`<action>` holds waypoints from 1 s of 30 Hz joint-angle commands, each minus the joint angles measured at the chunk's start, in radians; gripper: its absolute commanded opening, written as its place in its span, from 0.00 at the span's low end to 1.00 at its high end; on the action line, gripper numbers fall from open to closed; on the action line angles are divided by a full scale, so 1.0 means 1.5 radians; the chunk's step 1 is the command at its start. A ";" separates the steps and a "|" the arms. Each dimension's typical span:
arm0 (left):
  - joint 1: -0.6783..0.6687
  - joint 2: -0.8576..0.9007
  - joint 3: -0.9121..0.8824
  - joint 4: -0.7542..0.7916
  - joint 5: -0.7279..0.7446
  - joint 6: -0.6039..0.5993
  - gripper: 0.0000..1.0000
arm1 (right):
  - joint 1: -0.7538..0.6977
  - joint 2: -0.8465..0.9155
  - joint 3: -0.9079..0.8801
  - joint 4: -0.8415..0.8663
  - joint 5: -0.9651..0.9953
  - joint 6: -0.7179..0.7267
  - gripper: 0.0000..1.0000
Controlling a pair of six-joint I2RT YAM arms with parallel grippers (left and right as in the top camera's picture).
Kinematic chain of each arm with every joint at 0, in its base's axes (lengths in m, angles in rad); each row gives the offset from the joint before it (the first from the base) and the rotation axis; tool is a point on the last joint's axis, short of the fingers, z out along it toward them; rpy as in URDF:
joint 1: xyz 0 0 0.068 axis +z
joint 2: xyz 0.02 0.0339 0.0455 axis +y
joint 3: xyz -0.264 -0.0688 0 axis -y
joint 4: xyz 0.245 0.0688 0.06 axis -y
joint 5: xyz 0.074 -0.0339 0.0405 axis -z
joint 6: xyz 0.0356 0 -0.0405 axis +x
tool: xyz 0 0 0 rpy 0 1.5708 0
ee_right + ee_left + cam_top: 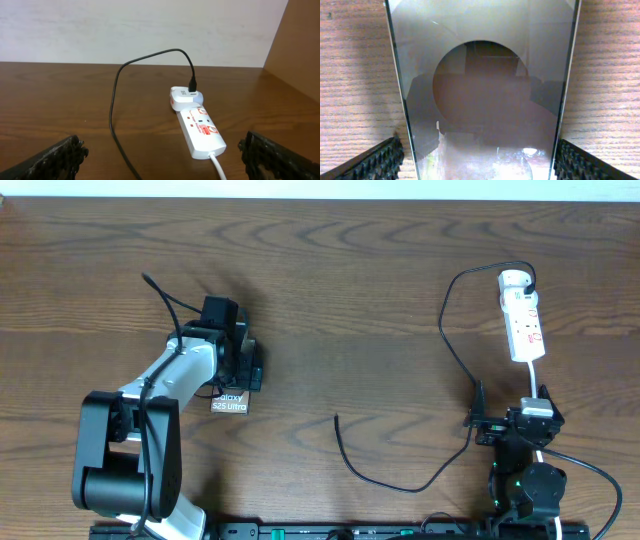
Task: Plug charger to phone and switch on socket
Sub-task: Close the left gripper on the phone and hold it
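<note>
The left gripper (477, 150) has its fingers (377, 161) spread wide, one on each side of the phone (480, 85), which lies flat between them; whether they touch it cannot be told. The right gripper (162, 152) is also wide and holds nothing. Ahead of its fingers lies the power strip (200, 131), with the charger cable (116, 100) looping left from its far end across the table (50, 110).
</note>
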 commanded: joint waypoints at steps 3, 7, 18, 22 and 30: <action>0.001 0.039 -0.039 -0.006 -0.006 0.002 0.85 | 0.005 -0.004 -0.001 -0.003 -0.001 -0.006 0.99; 0.001 0.039 -0.039 -0.006 -0.006 0.002 0.84 | 0.005 -0.004 -0.001 -0.003 -0.001 -0.006 0.99; 0.001 0.039 -0.039 -0.006 -0.006 0.002 0.77 | 0.005 -0.004 -0.001 -0.003 -0.001 -0.006 0.99; 0.001 0.039 -0.039 -0.006 -0.006 0.002 0.77 | 0.005 -0.004 -0.001 -0.003 -0.001 -0.006 0.99; 0.001 0.039 -0.039 0.002 -0.006 0.002 0.56 | 0.005 -0.004 -0.001 -0.003 -0.001 -0.006 0.99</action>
